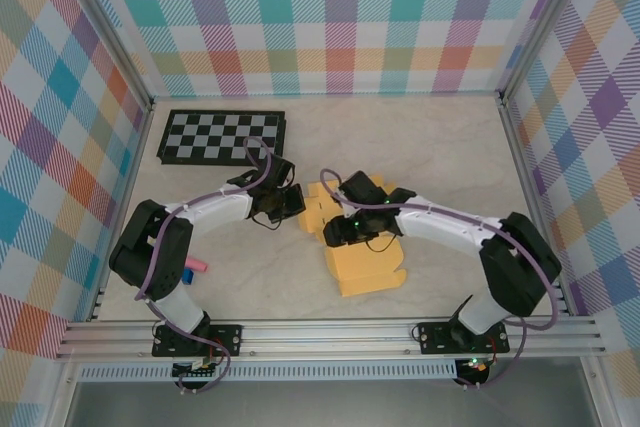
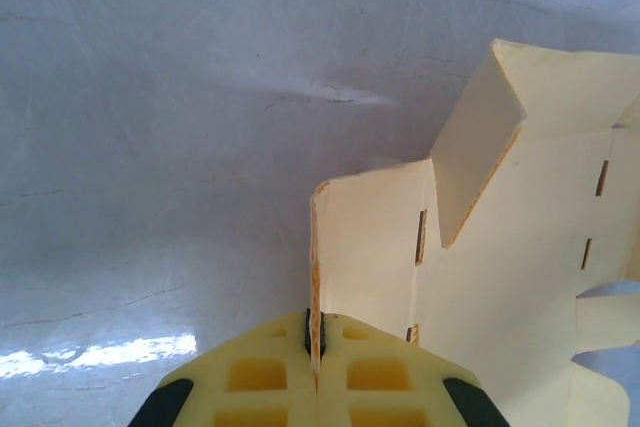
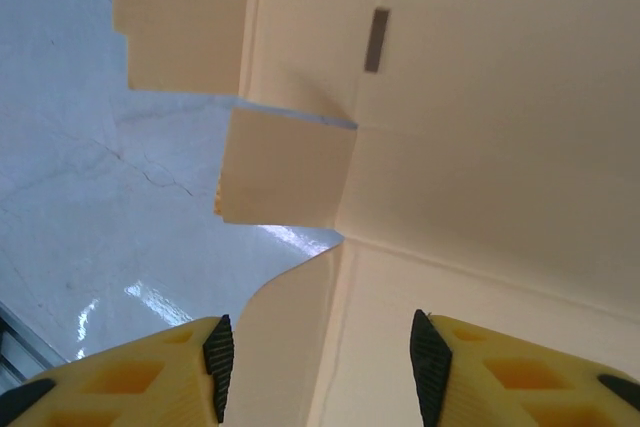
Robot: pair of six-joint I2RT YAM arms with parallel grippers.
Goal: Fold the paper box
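The paper box (image 1: 372,265) is a yellow-orange die-cut card sheet lying mid-table, partly folded. In the left wrist view the paper box (image 2: 500,247) has one flap standing upright, and my left gripper (image 2: 315,335) is shut on that flap's thin edge. From above, the left gripper (image 1: 296,203) sits at the sheet's left side. My right gripper (image 3: 320,357) stands open over the paper box (image 3: 480,147); a crease and a curved flap lie between its black pads (image 3: 218,352) without being pinched. From above, the right gripper (image 1: 338,230) hovers over the sheet's left part.
A black-and-white checkerboard (image 1: 222,137) lies at the back left. A small pink object (image 1: 197,266) rests beside the left arm's base. Checked walls enclose the table on three sides, and a metal rail (image 1: 330,332) runs along the near edge.
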